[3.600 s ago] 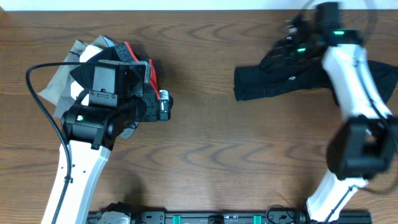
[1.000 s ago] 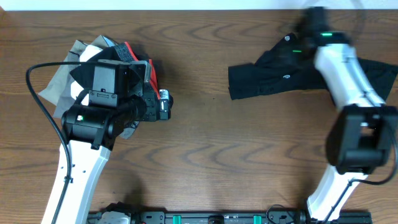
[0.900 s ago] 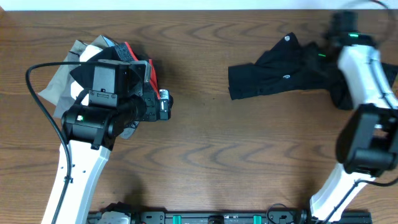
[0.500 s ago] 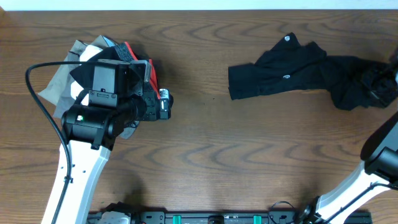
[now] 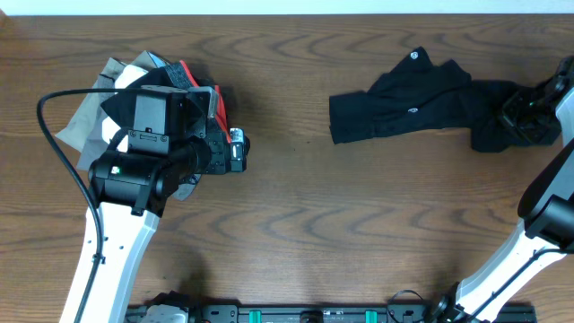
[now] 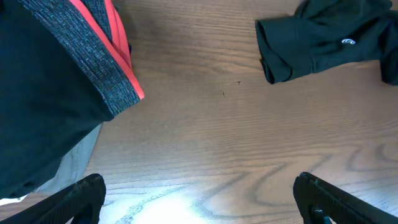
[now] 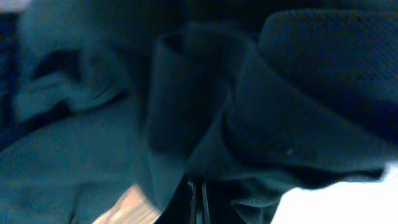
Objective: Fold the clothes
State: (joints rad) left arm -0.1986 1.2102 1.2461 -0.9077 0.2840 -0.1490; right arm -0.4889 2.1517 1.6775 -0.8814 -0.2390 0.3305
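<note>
The clothes, a crumpled black shirt (image 5: pixel 421 103) with small white logos, lie at the back right of the table. The shirt also shows top right in the left wrist view (image 6: pixel 323 43). My right gripper (image 5: pixel 531 115) sits on its right end near the table's right edge. In the right wrist view dark shirt fabric (image 7: pixel 186 93) fills the frame and bunches over the right gripper (image 7: pixel 198 200), which is shut on it. My left gripper (image 6: pixel 200 202) hangs wide open over bare wood, well left of the shirt, with nothing between its fingers.
A pile of other garments lies under the left arm: a grey cloth (image 5: pixel 90 112) and a dark knit piece with red trim (image 5: pixel 193 79), seen close in the left wrist view (image 6: pixel 109 68). A black cable (image 5: pixel 54 135) loops at the left.
The right arm swung from the shirt's upper middle to its right end and its jaws closed on the fabric. The shirt's right part shifted slightly. The left arm stayed still.
</note>
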